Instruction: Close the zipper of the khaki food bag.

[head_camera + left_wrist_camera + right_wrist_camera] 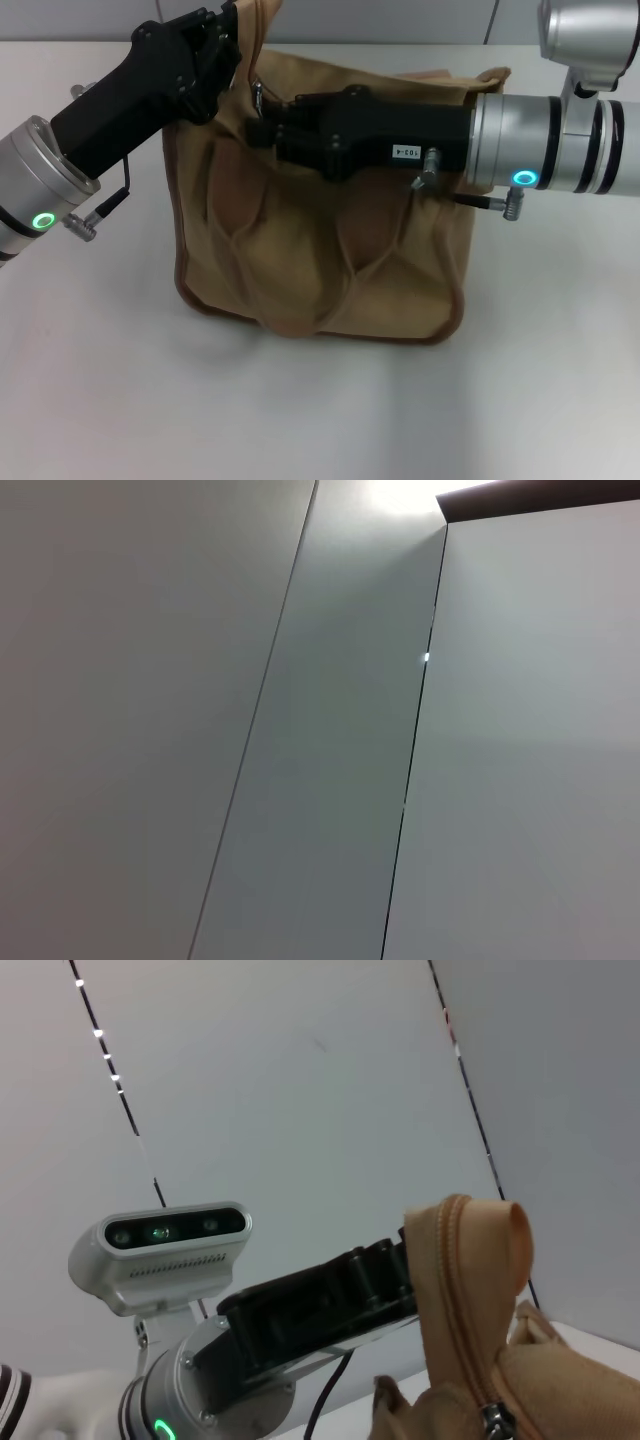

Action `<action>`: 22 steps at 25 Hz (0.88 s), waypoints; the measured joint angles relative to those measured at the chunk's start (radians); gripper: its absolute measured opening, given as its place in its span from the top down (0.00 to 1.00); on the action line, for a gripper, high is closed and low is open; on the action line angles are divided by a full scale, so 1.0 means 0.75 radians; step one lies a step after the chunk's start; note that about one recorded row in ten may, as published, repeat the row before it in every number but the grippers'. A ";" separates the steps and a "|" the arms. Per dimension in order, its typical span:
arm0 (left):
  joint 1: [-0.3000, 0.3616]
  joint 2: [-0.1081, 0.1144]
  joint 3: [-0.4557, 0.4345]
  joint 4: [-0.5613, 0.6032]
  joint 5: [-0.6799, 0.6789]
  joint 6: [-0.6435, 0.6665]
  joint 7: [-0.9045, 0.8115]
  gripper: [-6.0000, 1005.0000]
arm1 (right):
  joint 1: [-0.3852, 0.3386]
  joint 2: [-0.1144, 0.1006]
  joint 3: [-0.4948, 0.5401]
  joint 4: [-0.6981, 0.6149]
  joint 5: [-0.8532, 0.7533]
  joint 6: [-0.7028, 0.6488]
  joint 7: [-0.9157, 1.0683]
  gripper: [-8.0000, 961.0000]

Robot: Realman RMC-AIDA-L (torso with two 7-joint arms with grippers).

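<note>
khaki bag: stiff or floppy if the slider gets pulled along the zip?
Probably floppy: the khaki food bag shows creases and sagging canvas. The zipper tape end curls upward, so it likely buckles unless tensioned. The left gripper sits at that end, the right gripper by the slider.

Surface: a plain white table (330, 410).
On it: the khaki food bag (320, 270), standing upright near the table's middle.

Khaki food bag (300, 260) shows matt, creased woven cloth; zipper (492, 1422) slider glints metallic; both end effectors matt black plastic; bench (100, 380) smooth white.
</note>
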 joint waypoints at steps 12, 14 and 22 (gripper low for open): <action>0.008 0.000 0.000 0.000 0.000 0.000 0.001 0.95 | -0.024 0.000 0.010 -0.008 0.004 -0.010 -0.011 0.85; 0.009 0.000 0.000 0.000 0.000 0.000 0.001 0.95 | -0.025 0.000 0.010 -0.008 0.003 -0.011 -0.011 0.86; 0.010 0.000 0.000 0.000 0.000 0.000 0.001 0.95 | -0.054 0.003 0.026 -0.013 0.011 -0.051 -0.029 0.90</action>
